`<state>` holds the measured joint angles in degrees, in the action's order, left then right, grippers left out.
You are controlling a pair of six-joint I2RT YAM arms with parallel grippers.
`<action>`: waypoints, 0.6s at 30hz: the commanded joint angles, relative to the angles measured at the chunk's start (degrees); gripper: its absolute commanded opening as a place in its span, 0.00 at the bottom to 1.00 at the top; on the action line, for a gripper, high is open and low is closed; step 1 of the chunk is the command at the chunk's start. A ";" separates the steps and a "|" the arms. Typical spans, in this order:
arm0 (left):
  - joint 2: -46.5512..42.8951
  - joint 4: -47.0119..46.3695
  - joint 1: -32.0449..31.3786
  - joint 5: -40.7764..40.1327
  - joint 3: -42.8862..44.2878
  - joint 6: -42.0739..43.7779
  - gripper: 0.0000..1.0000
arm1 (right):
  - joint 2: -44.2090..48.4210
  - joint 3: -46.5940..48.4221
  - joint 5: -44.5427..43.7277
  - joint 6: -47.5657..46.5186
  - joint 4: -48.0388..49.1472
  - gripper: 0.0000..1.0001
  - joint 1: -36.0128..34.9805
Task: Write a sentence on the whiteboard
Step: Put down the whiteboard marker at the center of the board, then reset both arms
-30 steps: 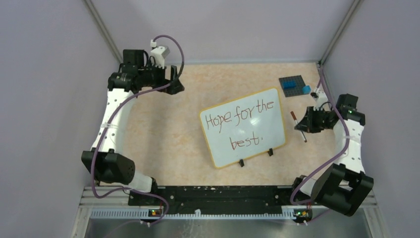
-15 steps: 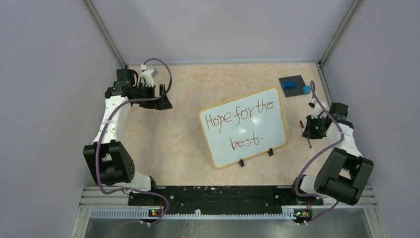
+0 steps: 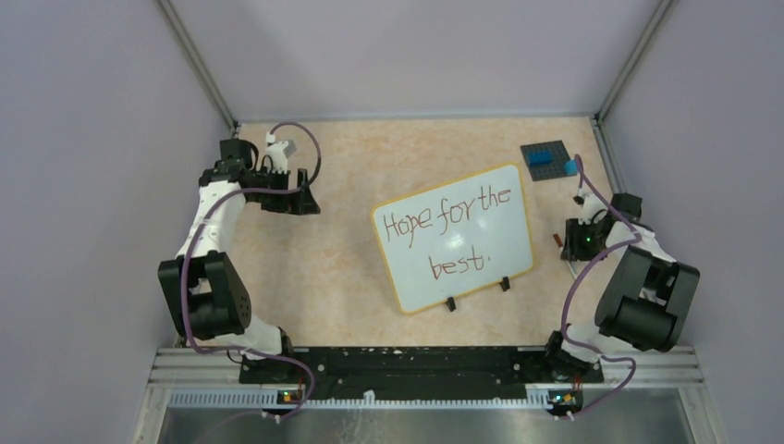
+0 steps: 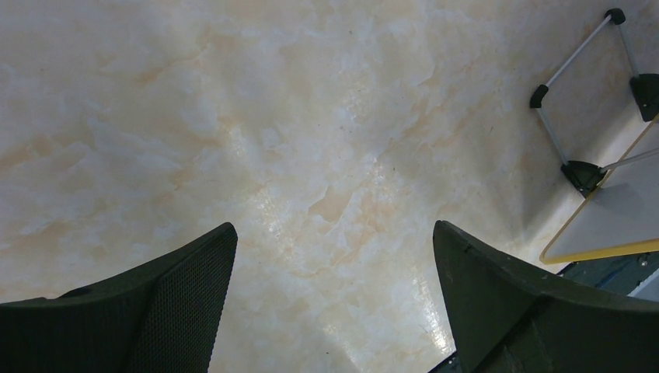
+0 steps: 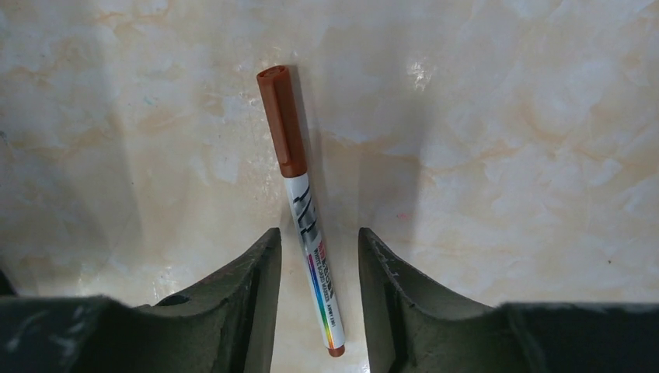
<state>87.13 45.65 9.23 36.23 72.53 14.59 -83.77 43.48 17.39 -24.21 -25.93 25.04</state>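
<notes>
We've the sentence [image 3: 448,227] on the whiteboard [image 3: 504,242]; marker [image 5: 284,124] drop-off, frame right: R gripper [image 5: 317,241] jaws parted round it, L gripper [image 4: 332,228] wide open. Next: lift clear.

From my station, the beige marble-patterned tabletop [image 4: 311,116] looks smooth, with a soft sheen where light hits it. The small rectangular whiteboard [image 3: 416,277] with its thin yellow rim looks slick and faintly shiny. The white plastic marker [image 5: 307,214] with a reddish-brown cap is smooth. The left gripper [image 4: 334,225] has matt black pads [image 4: 183,311] with a fine mesh grain. The right gripper [image 5: 319,231] has dull, scuffed dark fingers [image 5: 396,303].
</notes>
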 commanded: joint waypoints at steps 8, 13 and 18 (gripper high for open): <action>-0.04 -0.16 1.11 2.45 0.79 1.64 0.99 | 5.31 5.96 4.79 0.91 -6.28 0.63 0.63; 0.28 1.01 2.53 1.11 6.08 1.36 0.99 | 7.43 15.01 10.97 2.76 -12.39 0.78 0.61; 2.85 3.08 6.21 0.09 16.91 0.77 0.99 | 9.09 24.37 16.15 6.55 -13.19 0.85 0.62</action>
<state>88.77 48.49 12.43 36.40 80.62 15.18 -77.82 59.99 27.16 -21.19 -37.71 25.04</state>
